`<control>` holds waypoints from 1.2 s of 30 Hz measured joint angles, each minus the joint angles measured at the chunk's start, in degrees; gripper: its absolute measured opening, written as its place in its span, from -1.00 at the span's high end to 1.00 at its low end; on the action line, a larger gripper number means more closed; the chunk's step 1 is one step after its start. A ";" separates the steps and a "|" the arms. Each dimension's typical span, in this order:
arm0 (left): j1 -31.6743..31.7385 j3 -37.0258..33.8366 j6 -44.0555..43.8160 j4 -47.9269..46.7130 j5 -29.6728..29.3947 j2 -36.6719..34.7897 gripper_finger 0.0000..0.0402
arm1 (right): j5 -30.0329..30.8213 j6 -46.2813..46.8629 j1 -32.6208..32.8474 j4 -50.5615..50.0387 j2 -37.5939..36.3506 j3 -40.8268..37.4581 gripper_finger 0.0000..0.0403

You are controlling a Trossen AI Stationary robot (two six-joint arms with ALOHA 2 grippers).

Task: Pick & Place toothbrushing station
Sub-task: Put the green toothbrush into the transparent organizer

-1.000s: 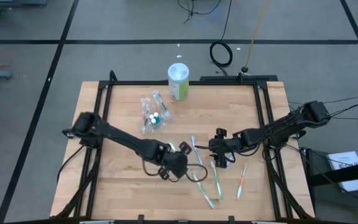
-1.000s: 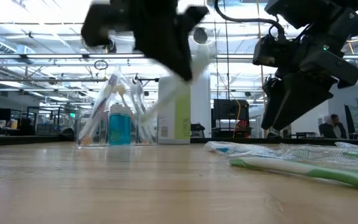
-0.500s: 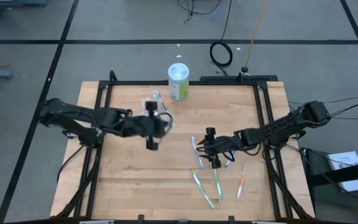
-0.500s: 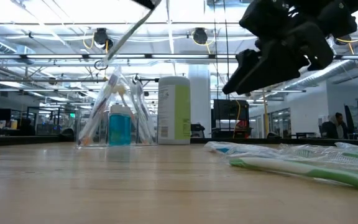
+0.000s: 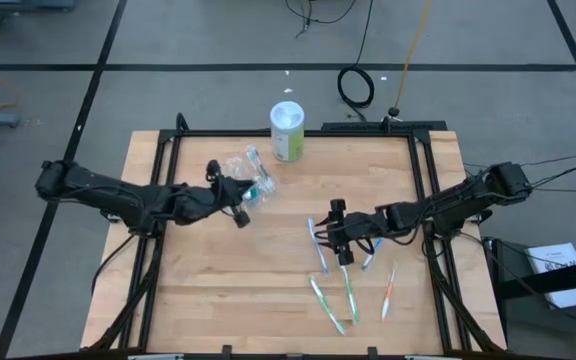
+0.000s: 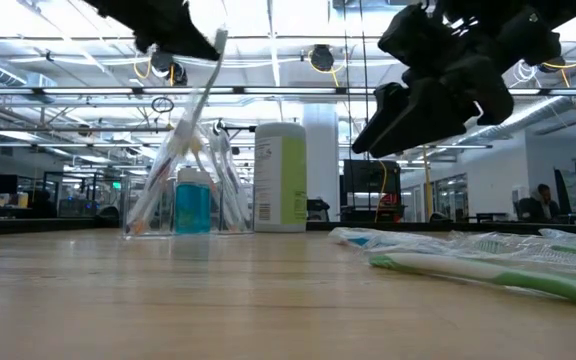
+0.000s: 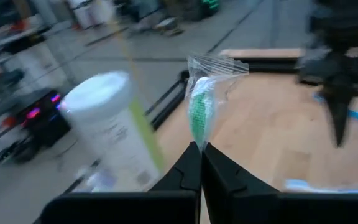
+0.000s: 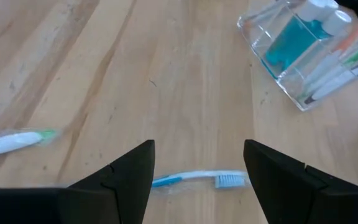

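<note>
My left gripper (image 5: 239,203) is above the table, beside the clear crinkly container (image 5: 251,180), and is shut on a green toothbrush in a clear wrapper (image 7: 198,112). The container (image 6: 183,185) stands on the table and holds several toothbrushes and small blue bottles with white caps. My right gripper (image 5: 340,240) is open above the table's middle, its fingers either side of a blue toothbrush (image 8: 197,179) lying below, without touching it. More toothbrushes (image 5: 346,292) lie flat near it. My left gripper pinches the wrapped green toothbrush between its two shut fingers (image 7: 191,163). The green head end in its wrapper (image 7: 197,134) sticks out past the fingertips. In the low view the brush (image 6: 200,95) slants down from the gripper toward the container's top, clear of the table.
A white and green canister (image 5: 287,131) stands at the table's far edge, just behind the container. Loose toothbrushes, green (image 5: 326,306), orange (image 5: 388,290) and blue (image 5: 317,245), lie at the middle and near right. Bare wood (image 5: 218,290) lies at the near left.
My left gripper has risen from the table's middle with the toothbrush and swung toward the far left, up to the container. My right gripper has shifted a little toward the table's left edge, over the blue toothbrush.
</note>
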 joint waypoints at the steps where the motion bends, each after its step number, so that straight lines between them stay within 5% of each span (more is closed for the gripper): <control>1: -0.33 -0.04 -1.89 -1.79 -1.85 -0.43 0.99 | 0.00 0.03 -0.25 0.00 0.00 0.00 -0.18; 15: -2.09 -0.20 -36.84 -27.81 -14.82 -0.81 0.98 | 0.00 0.07 -0.72 1.93 0.00 -4.38 -0.18; 19: -1.64 -1.93 -42.83 -28.45 -18.24 0.77 0.97 | -0.02 -0.03 -1.25 5.52 0.00 -5.87 -0.18; 25: 0.03 -3.91 -50.25 -28.86 -13.97 2.70 0.98 | -0.02 -0.02 -2.21 6.00 0.00 -6.05 -0.18; 36: 1.89 -4.12 -47.91 -28.66 -5.20 5.73 0.81 | -0.20 1.97 -2.21 10.15 0.00 -6.05 -0.18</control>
